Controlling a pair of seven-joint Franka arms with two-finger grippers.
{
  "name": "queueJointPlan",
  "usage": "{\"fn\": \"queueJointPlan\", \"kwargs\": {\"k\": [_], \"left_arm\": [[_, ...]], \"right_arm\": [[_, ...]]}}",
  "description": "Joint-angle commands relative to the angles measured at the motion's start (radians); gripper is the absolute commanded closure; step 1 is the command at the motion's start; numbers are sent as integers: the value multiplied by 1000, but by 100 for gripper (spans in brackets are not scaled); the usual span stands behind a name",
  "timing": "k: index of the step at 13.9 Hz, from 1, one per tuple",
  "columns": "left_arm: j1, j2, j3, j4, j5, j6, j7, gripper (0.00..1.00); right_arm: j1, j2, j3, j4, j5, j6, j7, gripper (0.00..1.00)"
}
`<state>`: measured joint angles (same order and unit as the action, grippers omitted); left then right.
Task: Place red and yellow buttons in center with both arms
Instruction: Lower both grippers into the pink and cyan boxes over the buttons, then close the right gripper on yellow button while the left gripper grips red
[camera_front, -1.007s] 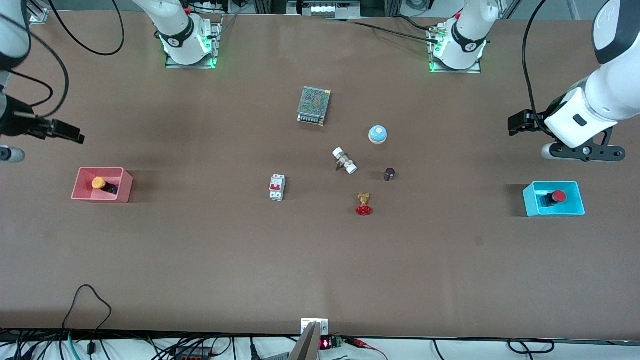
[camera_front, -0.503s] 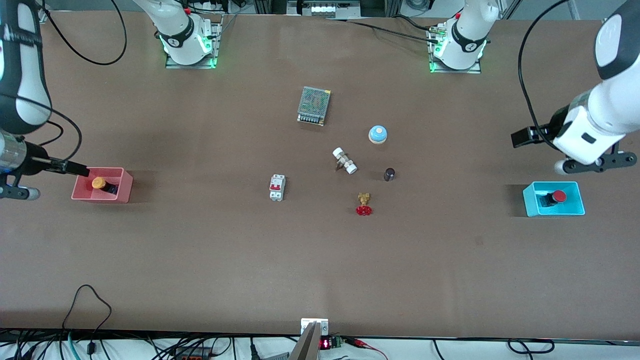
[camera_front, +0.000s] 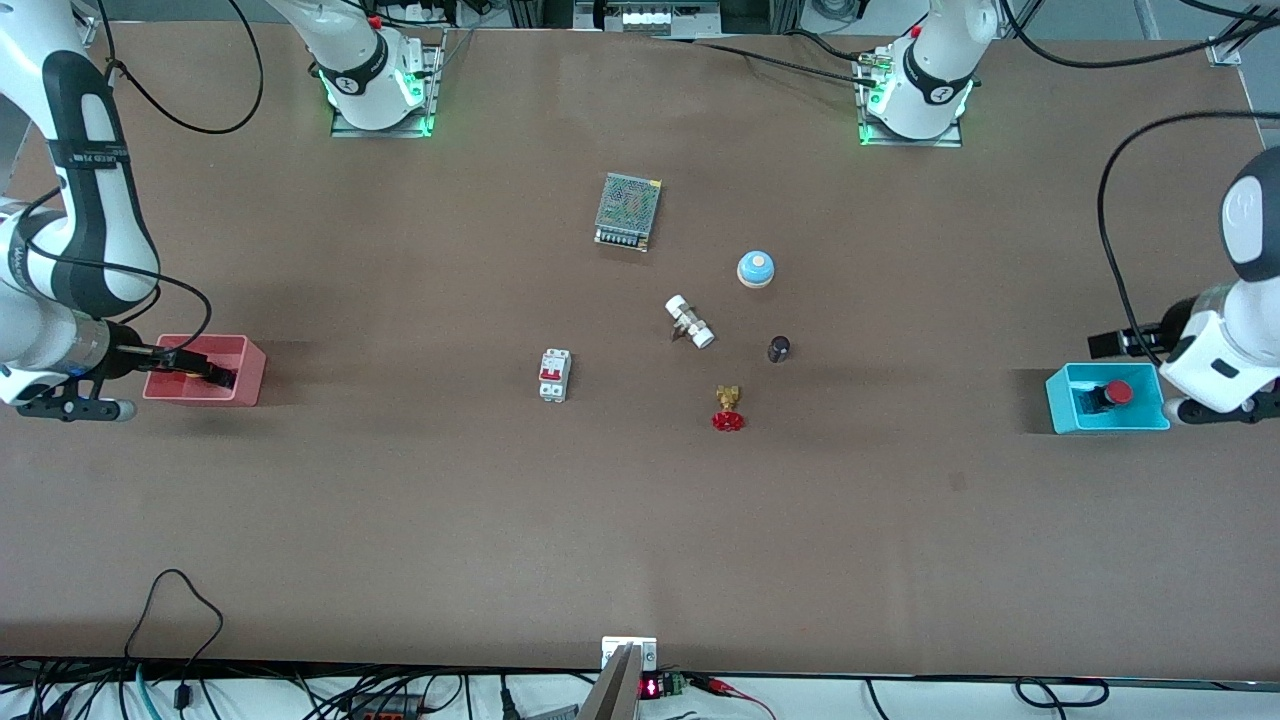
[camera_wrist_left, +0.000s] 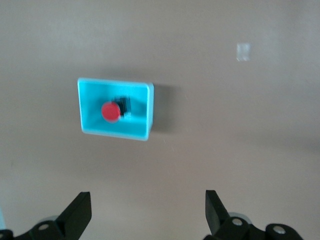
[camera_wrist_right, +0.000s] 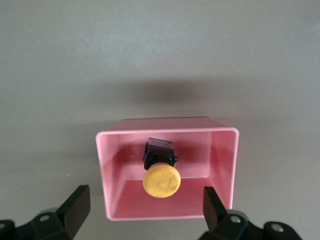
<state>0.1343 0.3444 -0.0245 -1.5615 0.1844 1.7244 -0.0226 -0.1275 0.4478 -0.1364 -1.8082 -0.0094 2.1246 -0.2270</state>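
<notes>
- Front: red button (camera_front: 1112, 394) in blue bin (camera_front: 1062, 402) at left arm's end of tabletop (camera_front: 400, 500); right gripper (camera_front: 185, 362) over pink bin (camera_front: 250, 375).
- Left wrist: left gripper (camera_wrist_left: 148, 215) near blue bin, fingers (camera_wrist_left: 80, 212) apart, empty.
- Right wrist: yellow button (camera_wrist_right: 161, 179) lies in pink bin; fingers (camera_wrist_right: 214, 207) apart above it.

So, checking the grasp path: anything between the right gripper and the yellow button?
Nothing: the right wrist view shows the open right gripper over the pink bin, yellow button unobstructed.
</notes>
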Motion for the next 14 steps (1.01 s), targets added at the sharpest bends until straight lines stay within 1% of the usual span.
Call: {"fn": "queueJointPlan", "kwargs": {"k": [1, 3, 6, 8, 10, 12, 13, 14], "left_arm": [[51, -21, -5, -144, 21, 198, 79, 0], [100, -21, -5, -234, 24, 350, 122, 0], [162, -15, -5, -392, 24, 617, 177, 0], [183, -8, -5, -481, 24, 769, 225, 0], [229, 34, -8, -486, 24, 845, 274, 0], [251, 71, -9, -485, 24, 924, 300, 3], [252, 74, -9, -483, 24, 926, 305, 4], [252, 76, -9, -482, 24, 926, 305, 8]], "right_arm": [[-27, 21, 8, -8, -6, 17, -78, 0], [-30, 37, 8, -7, 0, 26, -80, 0], [-31, 48, 9, -5, 6, 41, -78, 0], [-31, 54, 9, -5, 8, 43, -78, 0], [-32, 64, 9, -5, 9, 41, -77, 0], [-32, 75, 9, -5, 11, 41, -77, 3], [-32, 77, 9, -5, 11, 40, -77, 3], [-32, 77, 9, -7, 9, 41, -77, 4]]}}
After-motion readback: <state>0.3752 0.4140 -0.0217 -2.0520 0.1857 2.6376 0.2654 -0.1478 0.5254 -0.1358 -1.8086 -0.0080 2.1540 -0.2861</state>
